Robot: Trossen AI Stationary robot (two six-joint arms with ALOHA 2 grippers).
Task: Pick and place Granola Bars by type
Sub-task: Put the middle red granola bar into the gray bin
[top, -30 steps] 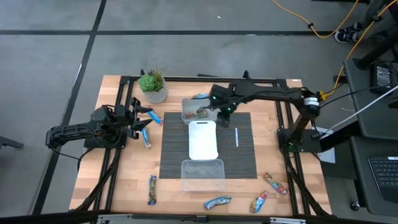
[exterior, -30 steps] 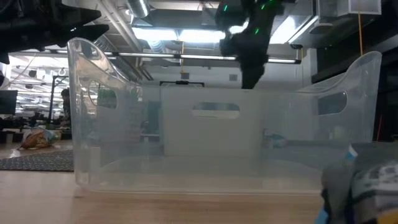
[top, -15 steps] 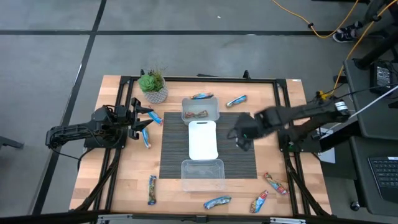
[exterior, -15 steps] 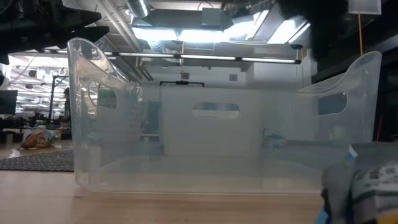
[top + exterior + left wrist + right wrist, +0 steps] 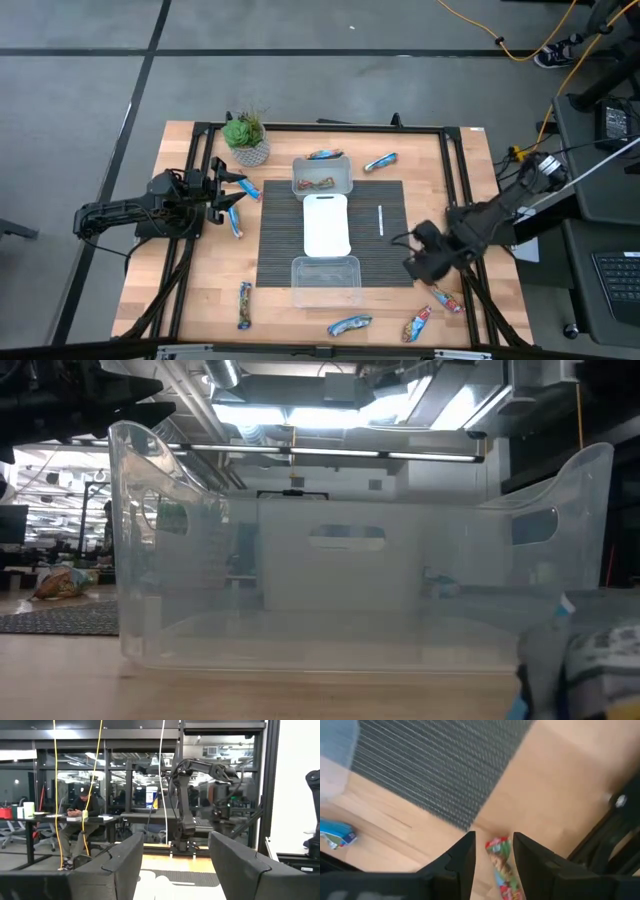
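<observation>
Right arm swung from the far tub to the near right corner of the mat since a second ago.
The right gripper (image 5: 422, 262) hangs with fingers apart just above a red-wrapped granola bar (image 5: 502, 870), seen in the high view at (image 5: 445, 296), on bare wood beside the striped mat (image 5: 385, 250). Other bars lie near: one blue (image 5: 350, 325), one by the front edge (image 5: 417, 323). The near clear tub (image 5: 326, 281) stands close by; the far tub (image 5: 321, 178) holds brownish bars. The left gripper (image 5: 222, 190), fingers apart, rests unmoved at the table's left by two blue bars (image 5: 236, 221).
</observation>
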